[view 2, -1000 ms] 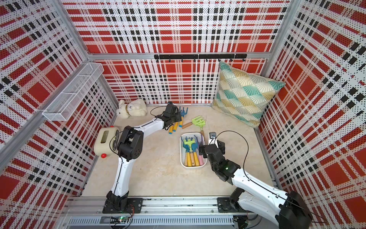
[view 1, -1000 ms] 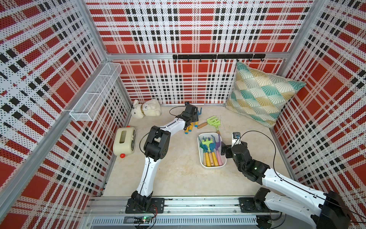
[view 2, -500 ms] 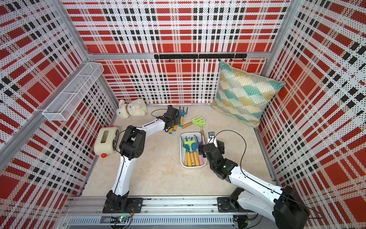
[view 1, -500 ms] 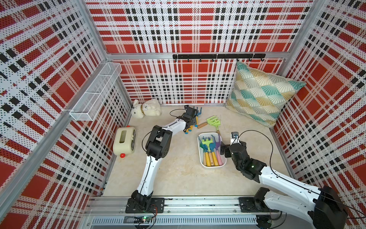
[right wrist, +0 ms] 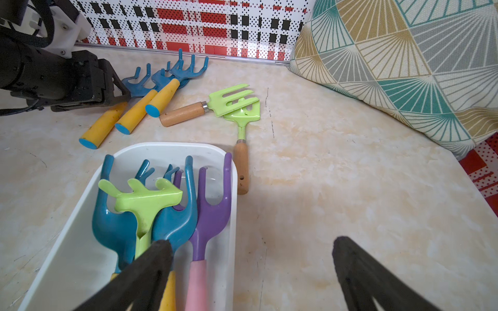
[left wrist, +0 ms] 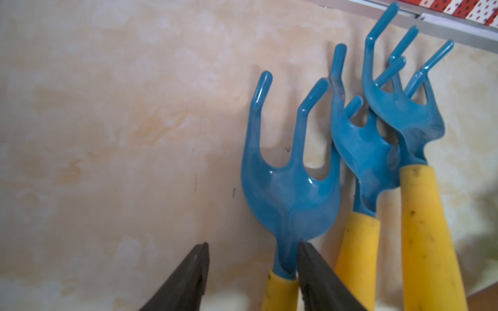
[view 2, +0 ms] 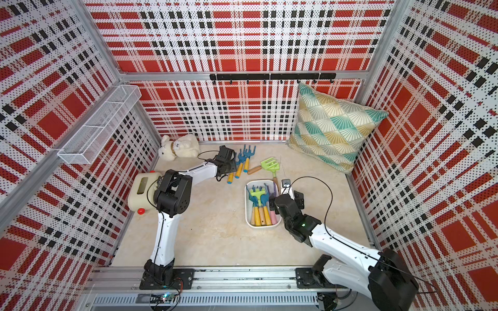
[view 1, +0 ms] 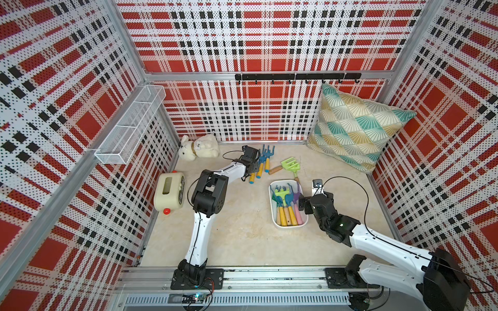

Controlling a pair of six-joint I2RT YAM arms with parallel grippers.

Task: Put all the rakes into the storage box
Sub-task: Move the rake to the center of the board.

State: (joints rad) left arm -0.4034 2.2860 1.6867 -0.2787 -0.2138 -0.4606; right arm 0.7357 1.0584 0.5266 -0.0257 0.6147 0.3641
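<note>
Three blue rakes with yellow handles lie side by side at the back. My left gripper [view 1: 254, 166] [left wrist: 253, 246] is down over the leftmost rake [left wrist: 288, 199] [view 1: 252, 177]. It is open, with the rake's neck between the jaws, against one finger and apart from the other. The white storage box [view 1: 271, 204] [view 2: 246, 204] [right wrist: 167, 146] holds several rakes. My right gripper [view 1: 315, 198] [right wrist: 250, 250] hangs wide open over the box's right rim, holding nothing.
Two green rakes with wooden handles [view 1: 289, 163] [right wrist: 242, 115] lie crossed just behind the box. A patterned pillow [view 1: 355, 129] leans in the back right corner. A plush dog [view 1: 198, 148] and a cream toy [view 1: 169, 194] lie at the left. A wire basket [view 1: 132, 126] hangs on the left wall.
My left gripper has shifted slightly left and down onto the rakes, and its jaws have narrowed a little. The right arm has barely moved.
</note>
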